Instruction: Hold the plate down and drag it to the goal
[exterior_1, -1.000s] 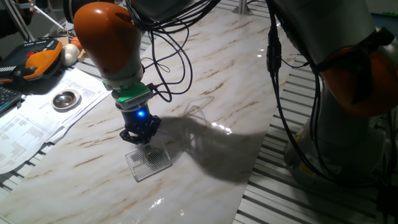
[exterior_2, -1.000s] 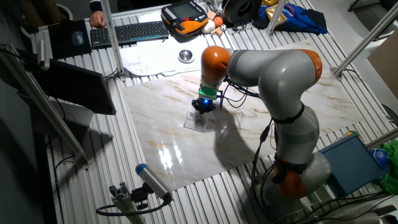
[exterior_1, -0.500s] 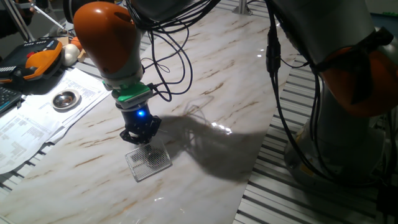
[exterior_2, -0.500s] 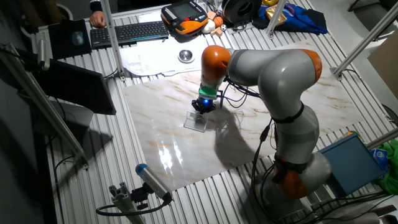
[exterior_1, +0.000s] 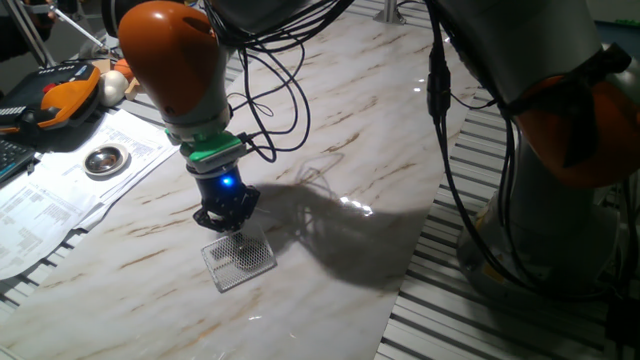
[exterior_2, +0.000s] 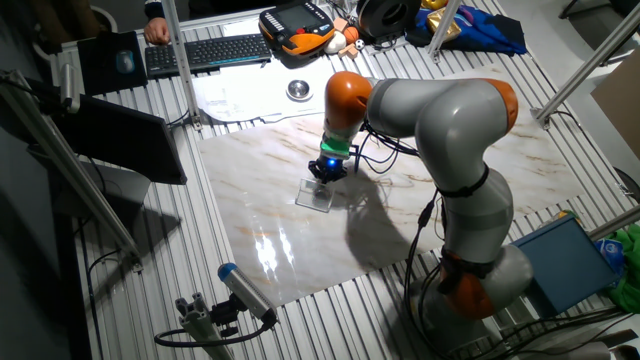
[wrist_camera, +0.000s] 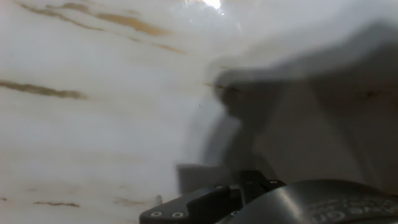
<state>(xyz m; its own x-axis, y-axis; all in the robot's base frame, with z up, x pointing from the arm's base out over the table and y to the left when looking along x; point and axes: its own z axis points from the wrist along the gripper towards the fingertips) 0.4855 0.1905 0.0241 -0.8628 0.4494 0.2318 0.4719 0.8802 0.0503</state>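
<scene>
plate hidden beneath tool (exterior_1: 226, 228) at goal (exterior_1: 240, 258); tool shut; metal dish (exterior_1: 104, 158) well apart

You see the arm (exterior_2: 440, 150) bent over the marble surface (exterior_2: 260, 250), its gripper (exterior_2: 325, 176) pointing down at the far edge of the pale mesh rectangle (exterior_2: 316, 195). The fingers stand closed. A round metal dish (exterior_2: 298, 90) sits on paper sheets (exterior_2: 240, 97) near a keyboard (exterior_2: 205, 53).

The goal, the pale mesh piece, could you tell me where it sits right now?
In one fixed view the goal lies on the marble table toward its front left, directly beneath the end effector.
</scene>
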